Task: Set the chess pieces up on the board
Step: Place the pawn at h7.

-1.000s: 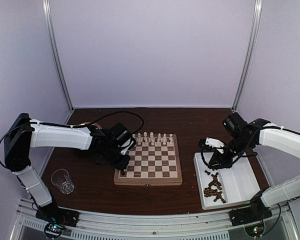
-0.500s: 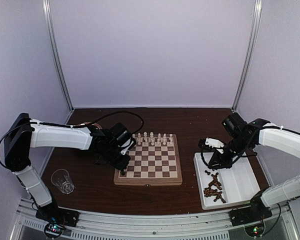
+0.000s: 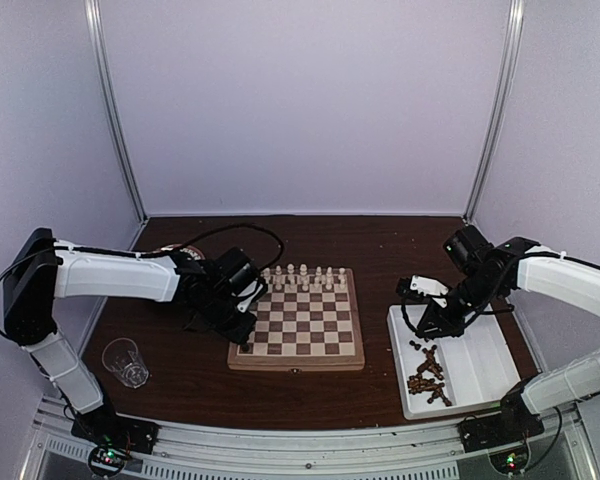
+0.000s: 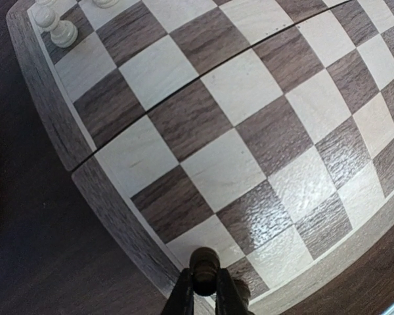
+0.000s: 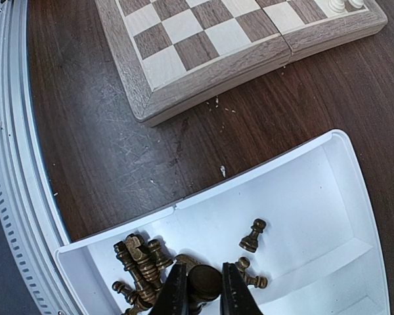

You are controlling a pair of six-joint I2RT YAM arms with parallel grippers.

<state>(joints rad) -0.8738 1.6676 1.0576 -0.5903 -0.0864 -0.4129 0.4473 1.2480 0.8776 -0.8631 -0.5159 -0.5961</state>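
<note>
Claws [image 4: 203,289] [image 5: 205,281] two, one dark chessman [image 4: 202,262] each

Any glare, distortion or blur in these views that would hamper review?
Left wrist: fisheye bends the board edges, and there is a glare patch on squares near the left pincer. Right wrist: sharp, with the dark pieces in the tray legible. Top external: softer, fine detail lost.

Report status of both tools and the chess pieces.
Left tool shut on one dark piece at board corner. Right tool shut on another dark piece over tray. White pieces on far row; nothing blocking.
</note>
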